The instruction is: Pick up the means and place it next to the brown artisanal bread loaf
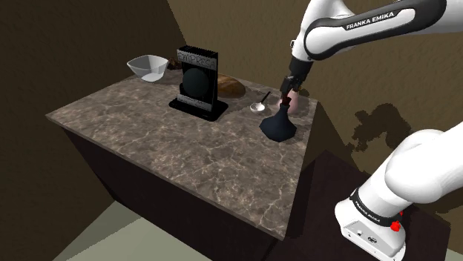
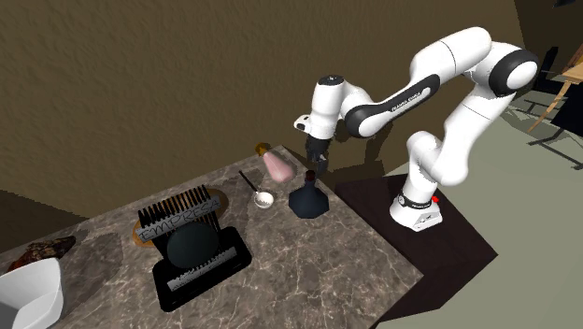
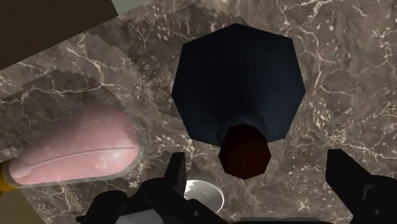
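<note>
A dark navy flask [image 1: 279, 124] [image 2: 307, 199] [image 3: 235, 83] with a dark red stopper [image 3: 245, 151] stands upright near the marble table's edge closest to the arm. My gripper [image 1: 288, 90] [image 2: 318, 166] [image 3: 257, 167] hangs just above it, open, with the stopper between the fingers and touching neither. A pink bottle [image 1: 298, 102] [image 2: 277, 164] [image 3: 76, 149] lies on its side beside the flask. A small metal spoon [image 1: 260, 104] [image 2: 260, 194] [image 3: 205, 194] lies close by. The brown bread loaf [image 1: 228, 87] rests behind a black rack.
A tall black rack [image 1: 196, 81] [image 2: 191, 243] stands mid-table between the flask and a white bowl [image 1: 148, 67] [image 2: 28, 290]. The marble table [image 1: 185, 156] has bare surface in front of the rack. Brown walls close in behind.
</note>
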`<state>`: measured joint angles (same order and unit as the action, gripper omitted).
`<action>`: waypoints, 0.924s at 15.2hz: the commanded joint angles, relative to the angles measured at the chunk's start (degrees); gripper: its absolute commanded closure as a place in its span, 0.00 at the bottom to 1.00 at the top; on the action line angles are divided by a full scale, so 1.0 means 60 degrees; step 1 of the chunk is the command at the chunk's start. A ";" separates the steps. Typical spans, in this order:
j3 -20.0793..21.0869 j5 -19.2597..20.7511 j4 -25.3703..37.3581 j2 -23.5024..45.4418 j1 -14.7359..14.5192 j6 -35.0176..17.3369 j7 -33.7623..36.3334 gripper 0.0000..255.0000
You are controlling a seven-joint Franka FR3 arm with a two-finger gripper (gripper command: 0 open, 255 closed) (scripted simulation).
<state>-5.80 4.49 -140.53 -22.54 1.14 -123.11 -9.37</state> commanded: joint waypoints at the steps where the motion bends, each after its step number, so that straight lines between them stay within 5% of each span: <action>1: -0.0027 0.0030 -0.0103 0.0336 0.0005 -0.0394 -0.0026 0.00; 14: -0.0080 0.0041 -0.0541 0.0837 0.0015 -0.1333 -0.0034 0.00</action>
<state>-6.28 4.73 -143.78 -17.52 1.24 -131.10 -9.57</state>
